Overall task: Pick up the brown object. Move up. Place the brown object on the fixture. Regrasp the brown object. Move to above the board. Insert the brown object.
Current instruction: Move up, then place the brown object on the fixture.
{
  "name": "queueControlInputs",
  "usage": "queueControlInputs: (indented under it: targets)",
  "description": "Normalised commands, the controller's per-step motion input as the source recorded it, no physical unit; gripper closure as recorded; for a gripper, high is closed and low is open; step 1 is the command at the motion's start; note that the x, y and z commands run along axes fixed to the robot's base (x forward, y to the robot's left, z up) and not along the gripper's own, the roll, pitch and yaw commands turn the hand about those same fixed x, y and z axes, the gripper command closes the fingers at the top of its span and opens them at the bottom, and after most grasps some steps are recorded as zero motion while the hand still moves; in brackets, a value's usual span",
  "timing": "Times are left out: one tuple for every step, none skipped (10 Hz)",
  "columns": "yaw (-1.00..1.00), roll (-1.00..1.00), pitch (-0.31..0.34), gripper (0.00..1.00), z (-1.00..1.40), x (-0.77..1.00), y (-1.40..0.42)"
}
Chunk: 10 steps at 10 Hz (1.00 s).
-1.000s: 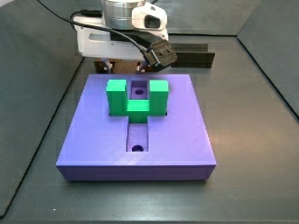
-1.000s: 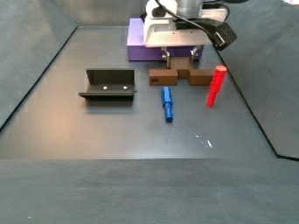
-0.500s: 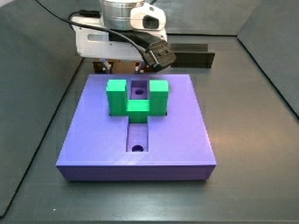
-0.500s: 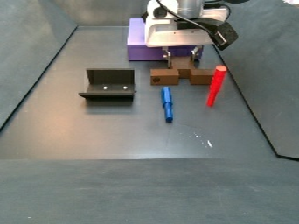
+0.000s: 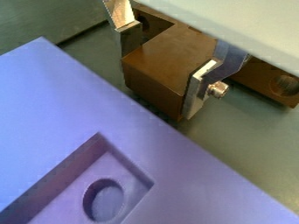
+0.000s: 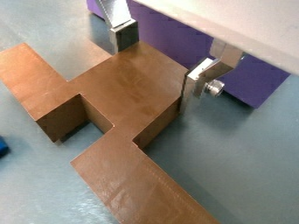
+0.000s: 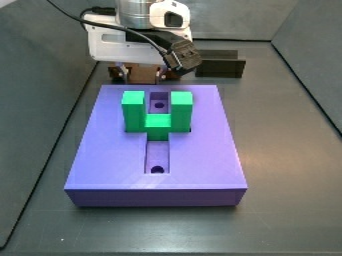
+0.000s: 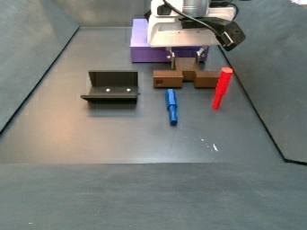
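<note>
The brown object (image 8: 182, 81) lies flat on the floor just in front of the purple board (image 7: 187, 150). My gripper (image 8: 182, 65) stands low over it. In both wrist views the silver fingers (image 5: 205, 83) press on opposite sides of one short arm of the brown object (image 5: 163, 74), and that arm fills the gap. The gripper (image 6: 162, 63) is shut on the brown object (image 6: 117, 101), with the board's wall (image 6: 176, 44) right behind it. The dark fixture (image 8: 111, 87) stands apart, on the floor to one side.
A green U-shaped block (image 7: 156, 112) sits on the board over its groove. A red piece (image 8: 221, 86) stands and a blue piece (image 8: 171, 105) lies close beside the brown object. Dark walls enclose the floor.
In a side view the gripper's body stands slightly higher than half a second ago. The brown object's place looks nearly the same.
</note>
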Motion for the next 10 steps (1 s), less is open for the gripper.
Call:
queueControlInputs:
  targets:
    - [0.06, -0.01, 0.021, 1.0, 0.78, -0.01, -0.05]
    - [0.06, -0.02, 0.038, 1.0, 0.61, -0.05, -0.05]
    - [0.04, -0.05, 0.011, 1.0, 0.22, -0.03, -0.02]
    - [0.0, 0.01, 0.0, 1.0, 0.0, 0.0, -0.01]
    - [-0.06, 0.03, 0.0, 1.0, 0.0, 0.23, -0.04]
    - [-0.22, -0.03, 0.0, 1.0, 0.23, 0.73, -0.05]
    - [-0.2, -0.14, 0.0, 1.0, 0.2, 0.91, -0.01]
    - [-0.18, -0.27, -0.017, 1.0, 0.27, 1.0, 0.0]
    - [-0.14, -0.28, 0.0, 1.0, 0.31, 1.0, 0.0]
    - [-0.11, -0.23, 0.0, 1.0, 0.28, 1.0, -0.01]
